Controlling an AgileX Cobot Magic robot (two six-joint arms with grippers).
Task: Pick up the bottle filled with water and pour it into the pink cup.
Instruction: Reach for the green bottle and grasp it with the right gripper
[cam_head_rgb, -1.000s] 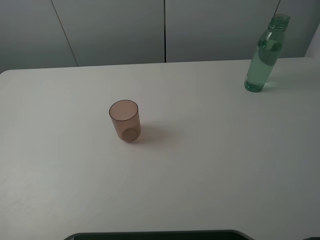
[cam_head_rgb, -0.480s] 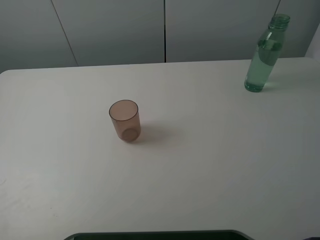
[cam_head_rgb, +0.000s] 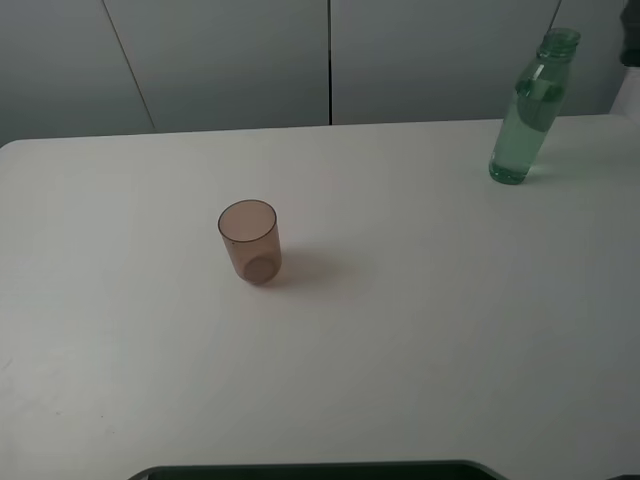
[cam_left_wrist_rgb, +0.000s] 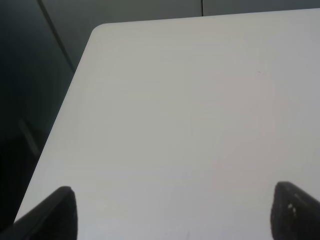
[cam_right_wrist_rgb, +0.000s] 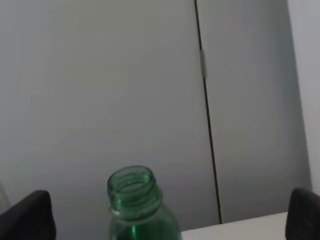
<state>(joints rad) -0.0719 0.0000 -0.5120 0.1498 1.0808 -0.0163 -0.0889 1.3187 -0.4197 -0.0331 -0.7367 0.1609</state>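
Right wrist view: the bottle (cam_right_wrist_rgb: 134, 200) pokes its open mouth up between the fingertips of the right gripper (cam_right_wrist_rgb: 167, 216), closer to one, touching neither. Jaws spread wide, yeah?

Re: yep, wide and holding nothing. In the exterior high view the bottle stands upright at the far right of the table (cam_head_rgb: 420, 330), with the pink cup (cam_head_rgb: 249, 241) well apart toward the left. The left gripper (cam_left_wrist_rgb: 172, 215) is spread too, over a table corner.

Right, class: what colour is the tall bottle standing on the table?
The bottle is see-through green; the exterior high view shows it best.
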